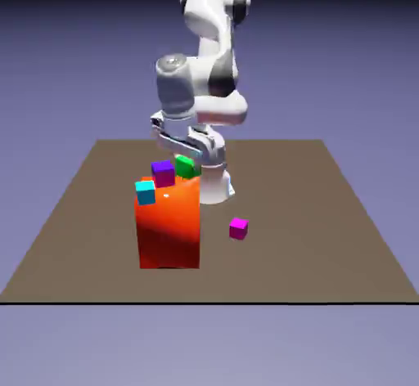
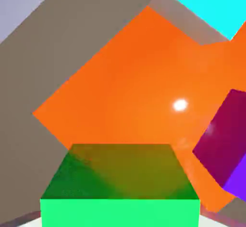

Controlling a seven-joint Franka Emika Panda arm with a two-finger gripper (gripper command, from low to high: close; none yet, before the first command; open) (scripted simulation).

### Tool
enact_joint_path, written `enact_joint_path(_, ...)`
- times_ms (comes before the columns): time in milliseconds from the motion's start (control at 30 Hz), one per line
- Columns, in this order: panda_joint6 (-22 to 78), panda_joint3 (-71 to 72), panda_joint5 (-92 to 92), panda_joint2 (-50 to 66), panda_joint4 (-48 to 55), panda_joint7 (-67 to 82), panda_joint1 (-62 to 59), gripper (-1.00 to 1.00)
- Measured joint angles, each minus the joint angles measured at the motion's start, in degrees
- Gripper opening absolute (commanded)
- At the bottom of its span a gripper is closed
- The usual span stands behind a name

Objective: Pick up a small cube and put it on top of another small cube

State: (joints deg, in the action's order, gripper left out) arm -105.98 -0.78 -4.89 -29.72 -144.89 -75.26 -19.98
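The small bright green cube [image 1: 186, 166] hangs just over the back of a tall orange block [image 1: 168, 229], with my gripper [image 1: 189, 159] shut on it. In the hand view the green cube [image 2: 120, 187] fills the bottom middle and hides my fingertips. Below it spreads the orange block's top [image 2: 129, 91]. A purple cube [image 1: 163, 172] rests on that top, close to the exterior view's left of the green one, and shows at the hand view's right edge [image 2: 225, 144]. A cyan cube [image 1: 145, 191] sits at the block's front left top corner, seen in the hand view's upper right [image 2: 206, 5].
A magenta cube [image 1: 238, 228] lies on the brown table [image 1: 327, 213], to the exterior view's right of the orange block. The robot's base stands right behind the block.
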Motion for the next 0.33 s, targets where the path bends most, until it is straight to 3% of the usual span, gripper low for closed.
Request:
enact_joint_path(100, 4.55, -2.28, 0.50, -3.07, 1.57, -1.28, -3.68, -1.00)
enact_joint_path(233, -5.40, -1.96, -0.11, -1.40, -6.71, -0.82, -3.36, -1.00)
enact_joint_path(267, -6.32, -1.93, -0.17, -1.25, -7.47, -0.78, -3.33, 1.00)
enact_joint_path(333, -6.28, -1.93, -0.01, -1.25, -7.47, -0.84, -3.33, 1.00)
